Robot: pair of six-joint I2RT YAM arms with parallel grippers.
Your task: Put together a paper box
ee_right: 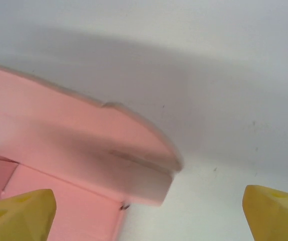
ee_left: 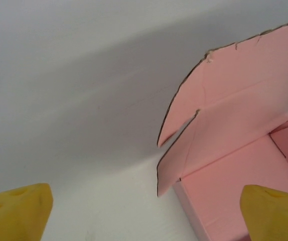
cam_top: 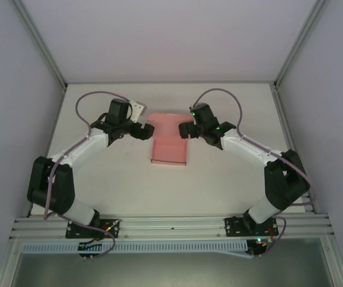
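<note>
Two spread wide: left end effector (ee_left: 146,212), right end effector (ee_right: 146,213) | paper box (cam_top: 168,149) flap blurred, cropped, right wrist view

The pink paper box (cam_top: 169,142) lies mid-table — far lid flap raised, unclosed.

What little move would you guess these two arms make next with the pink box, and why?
Probably the left claw and right claw nudge inward to fold the lid flap down. Both claws are open and gripping nothing, one on each side of the far end of the paper box, and the flap stands raised over the open tray.
</note>
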